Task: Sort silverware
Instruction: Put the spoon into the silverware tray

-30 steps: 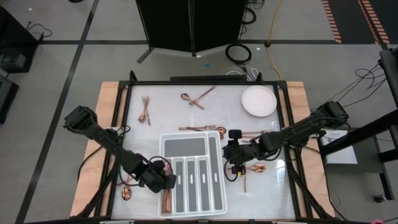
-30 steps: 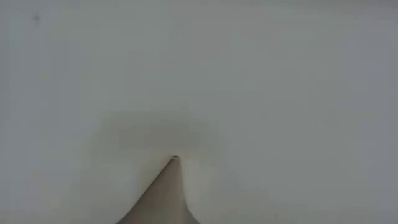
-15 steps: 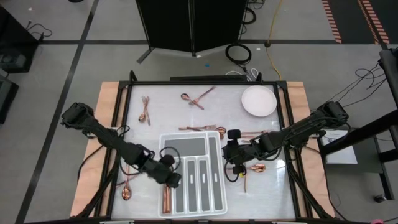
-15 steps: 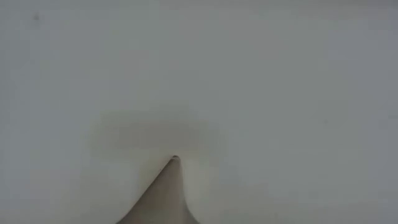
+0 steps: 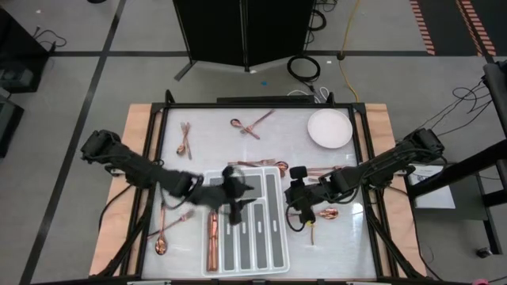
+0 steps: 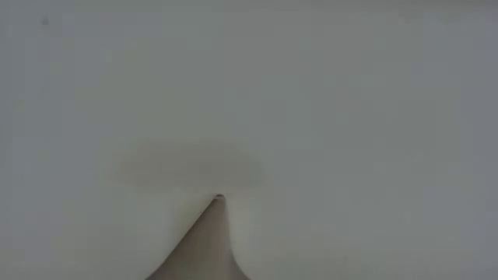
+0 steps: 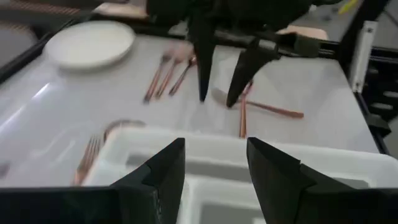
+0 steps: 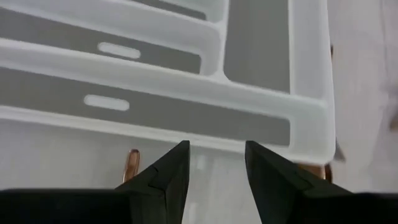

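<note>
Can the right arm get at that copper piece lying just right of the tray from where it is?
Probably yes. The right gripper hovers open beside the tray, nearly over the copper piece, and nothing lies between them. The left gripper is over the tray, out of the way.

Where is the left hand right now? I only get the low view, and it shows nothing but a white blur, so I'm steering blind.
Observer: The left hand is over the white tray, above its wide top compartment.
Operator: Is it carrying anything?
Observer: No, its fingers are open with nothing between them.
Operator: And the right hand?
Observer: The right hand hovers open just off the tray's right side, close to a copper utensil lying on the table.
</note>
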Robot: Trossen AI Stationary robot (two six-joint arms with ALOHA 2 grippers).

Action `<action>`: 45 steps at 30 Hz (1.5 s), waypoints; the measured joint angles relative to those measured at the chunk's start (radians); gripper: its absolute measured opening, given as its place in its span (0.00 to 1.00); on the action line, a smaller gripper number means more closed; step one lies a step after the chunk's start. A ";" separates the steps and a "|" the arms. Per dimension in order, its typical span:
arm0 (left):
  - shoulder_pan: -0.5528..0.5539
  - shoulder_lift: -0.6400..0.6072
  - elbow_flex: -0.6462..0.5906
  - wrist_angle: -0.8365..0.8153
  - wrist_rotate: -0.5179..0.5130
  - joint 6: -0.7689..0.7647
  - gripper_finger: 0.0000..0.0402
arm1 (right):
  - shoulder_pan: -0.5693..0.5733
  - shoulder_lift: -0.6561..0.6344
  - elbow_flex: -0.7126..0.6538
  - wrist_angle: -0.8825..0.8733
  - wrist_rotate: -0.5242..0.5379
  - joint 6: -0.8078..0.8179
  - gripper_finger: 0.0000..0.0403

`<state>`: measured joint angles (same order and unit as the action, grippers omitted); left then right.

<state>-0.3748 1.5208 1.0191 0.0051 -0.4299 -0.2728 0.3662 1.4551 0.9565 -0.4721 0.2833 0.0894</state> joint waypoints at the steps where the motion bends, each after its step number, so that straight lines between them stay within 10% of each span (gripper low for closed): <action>1: 0.034 0.000 0.000 0.031 0.066 0.049 0.43 | -0.005 0.000 0.000 -0.013 0.001 0.023 0.37; 7: 0.202 -0.004 0.000 0.132 0.347 0.197 0.43 | -0.046 0.000 0.000 -0.119 0.003 0.128 0.37; 19: 0.372 -0.136 0.001 -0.184 0.381 0.254 0.43 | -0.264 0.000 0.000 -0.121 -0.016 -0.034 0.35; 35: 0.517 -0.439 -0.367 0.072 0.369 0.188 0.43 | -0.616 0.000 0.000 0.187 -0.347 -0.337 0.28; 38: 0.569 -0.445 -0.436 0.101 0.209 0.088 0.43 | -0.659 0.000 -0.022 0.241 -0.371 -0.339 0.28; 41: 0.659 -0.444 -0.445 -0.025 -0.017 -0.110 0.43 | -0.704 0.000 -0.071 0.331 -0.417 -0.341 0.28; 45: 0.814 -0.443 -0.399 -0.249 0.065 -0.258 0.43 | -0.759 0.000 -0.137 0.444 -0.497 -0.282 0.28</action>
<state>0.4394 1.0779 0.6202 -0.2440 -0.3652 -0.5307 -0.3924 1.4551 0.8192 -0.0284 -0.2134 -0.1928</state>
